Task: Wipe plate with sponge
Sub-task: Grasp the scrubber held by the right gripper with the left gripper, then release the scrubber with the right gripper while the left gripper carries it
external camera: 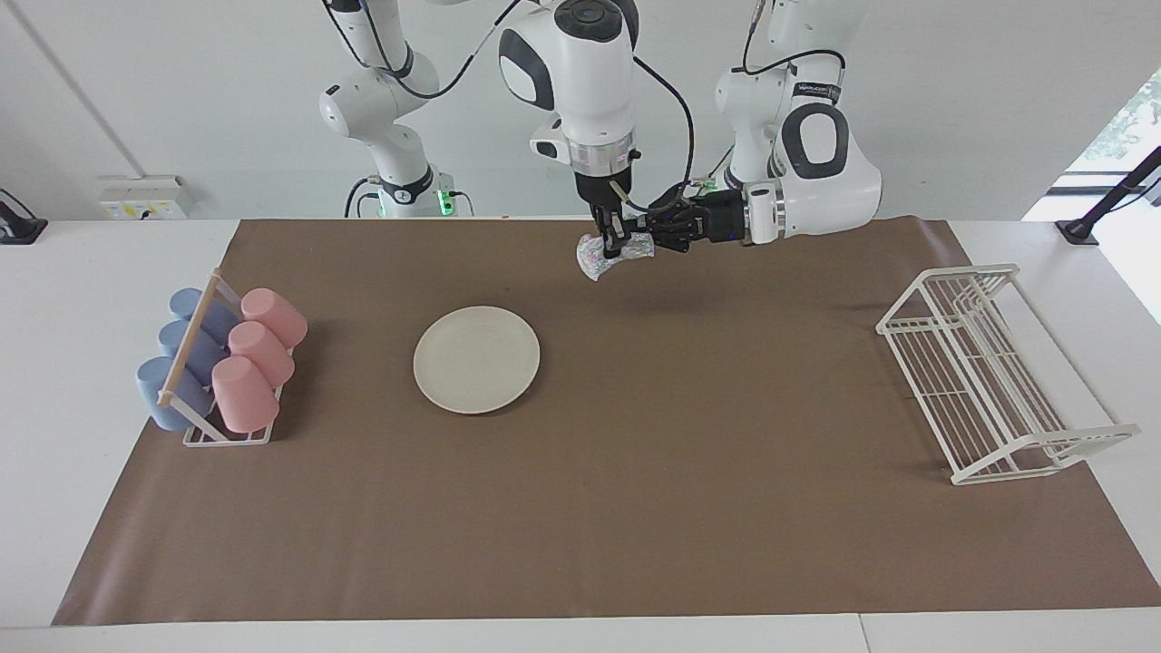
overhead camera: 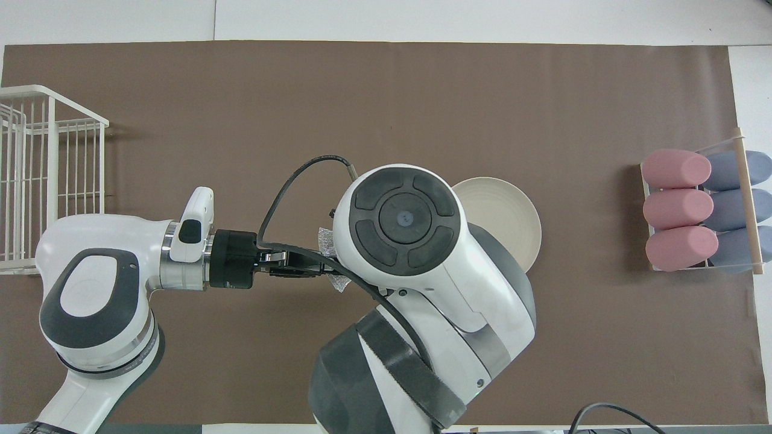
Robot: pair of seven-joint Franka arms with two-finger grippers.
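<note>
**Silvery scrubber passing between two claws above the counter**

Silvery, wrinkly mesh sponge [external camera: 615, 251] is hanging in the air, with the right claw [external camera: 609, 241] pointing down and letting go of its upper edge. The left claw [external camera: 655, 232] is reaching in sideways and touching the same pad; whether it is gripping, I cannot tell. The round cream-white plate [external camera: 476, 359] is lying flat on the brown counter [external camera: 726, 435], below the claws and toward the right arm's end. The pad looks light, soft and crushable, so pinching its bunched middle should be suiting it best.

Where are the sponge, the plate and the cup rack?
sponge [external camera: 594, 258], facing view: on its hanging lower corner, held up in the air.
plate [external camera: 476, 359], facing view: on the middle of its face.
cup rack [external camera: 190, 347], facing view: on its wooden bar.
</note>
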